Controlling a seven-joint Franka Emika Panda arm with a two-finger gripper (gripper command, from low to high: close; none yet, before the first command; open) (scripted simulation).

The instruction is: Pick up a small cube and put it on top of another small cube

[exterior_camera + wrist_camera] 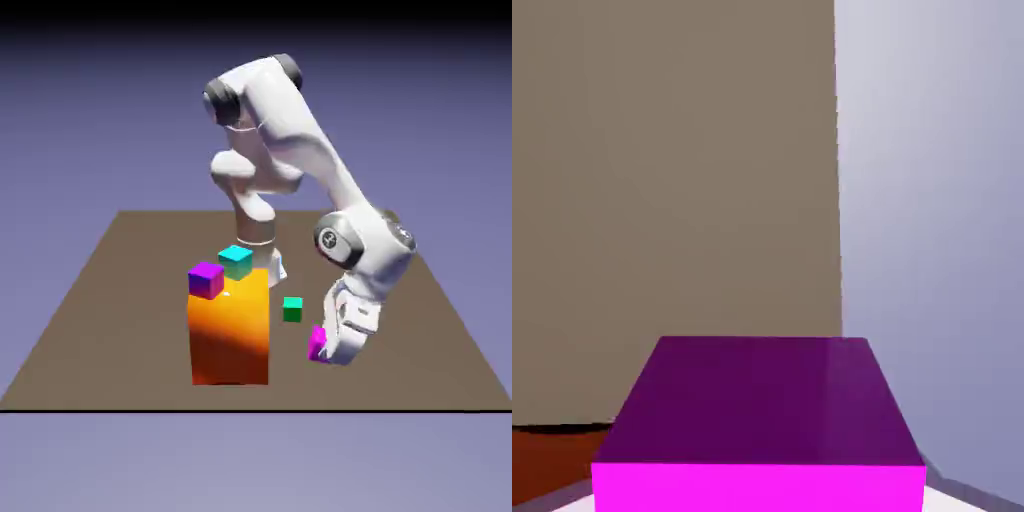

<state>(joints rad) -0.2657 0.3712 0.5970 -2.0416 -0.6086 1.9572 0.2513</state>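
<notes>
The arm bends low over the desk [120,300], its hand down at the exterior view's right of the orange block [230,335]. The gripper [325,348] sits at the pink cube [316,343], which shows only partly beside the white hand, at or just above the desk surface; contact with the desk cannot be confirmed.

In the hand view the pink cube [762,430] fills the bottom middle of the frame, large and centred where the fingertips would appear, and it hides them. The gripper is pinching the pink cube. Its lit front face is bright magenta, its upper face darker. Behind it lie the brown desk [672,200] on the left and the blue-violet backdrop on the right; a strip of orange shows at the lower left corner.

The orange block stands upright near the desk's middle. On its top rest a purple cube [206,279] toward the exterior view's left edge and a teal cube [236,261] behind it, just beside each other. A green cube [292,309] lies on the desk between the orange block and the hand, apart from both.
</notes>
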